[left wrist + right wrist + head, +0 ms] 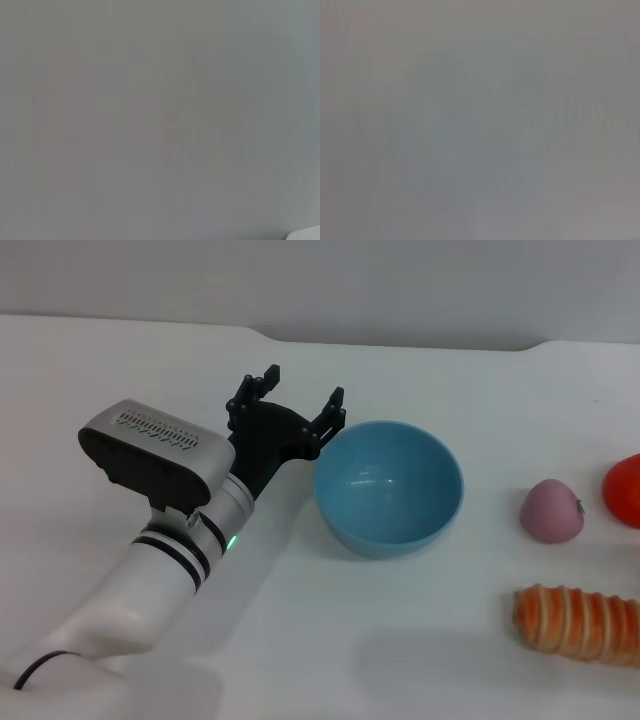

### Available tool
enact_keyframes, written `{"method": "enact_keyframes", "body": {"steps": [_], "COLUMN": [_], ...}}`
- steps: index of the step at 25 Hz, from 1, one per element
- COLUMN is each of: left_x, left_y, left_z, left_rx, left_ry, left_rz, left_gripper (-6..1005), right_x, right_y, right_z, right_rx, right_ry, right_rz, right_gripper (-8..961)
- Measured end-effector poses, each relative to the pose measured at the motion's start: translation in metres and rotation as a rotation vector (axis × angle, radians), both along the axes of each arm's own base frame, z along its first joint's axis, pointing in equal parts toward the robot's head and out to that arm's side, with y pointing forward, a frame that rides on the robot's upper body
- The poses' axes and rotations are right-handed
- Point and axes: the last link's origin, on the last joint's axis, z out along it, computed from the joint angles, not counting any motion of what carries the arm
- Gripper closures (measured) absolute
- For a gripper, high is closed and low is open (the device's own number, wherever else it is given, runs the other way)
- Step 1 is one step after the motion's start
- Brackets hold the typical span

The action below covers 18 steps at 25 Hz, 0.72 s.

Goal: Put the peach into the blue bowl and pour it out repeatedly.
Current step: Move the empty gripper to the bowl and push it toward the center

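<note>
Peach, small dull-pink toy fruit (551, 511), lies on table right of empty light blue round plastic bowl (389, 487). Left gripper (303, 400), fingers spread apart and holding nothing, just beside bowl's left rim.

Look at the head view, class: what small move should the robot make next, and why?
Probably the right arm, not in view here, should come in toward the peach and pick it up. The peach lies on the table apart from the blue bowl, which is empty. The left gripper hangs open beside the bowl's rim, on the side away from the peach.
</note>
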Motion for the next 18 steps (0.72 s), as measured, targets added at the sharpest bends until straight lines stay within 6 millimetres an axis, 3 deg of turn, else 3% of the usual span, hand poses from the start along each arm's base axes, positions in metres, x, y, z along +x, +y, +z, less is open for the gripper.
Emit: {"method": "enact_keyframes", "body": {"steps": [12, 18], "left_x": [0.009, 0.035], "left_y": [0.004, 0.033], "left_z": [-0.003, 0.005], "left_rx": [-0.040, -0.177], "left_ry": [-0.016, -0.085], "left_rz": [0.004, 0.108], "left_gripper": [183, 184], "right_x": [0.000, 0.000], "right_y": [-0.001, 0.000], "right_z": [-0.001, 0.000], "right_rx": [-0.003, 0.000], "right_ry": [0.005, 0.003], "right_rz": [-0.002, -0.003], "right_gripper": [136, 137]}}
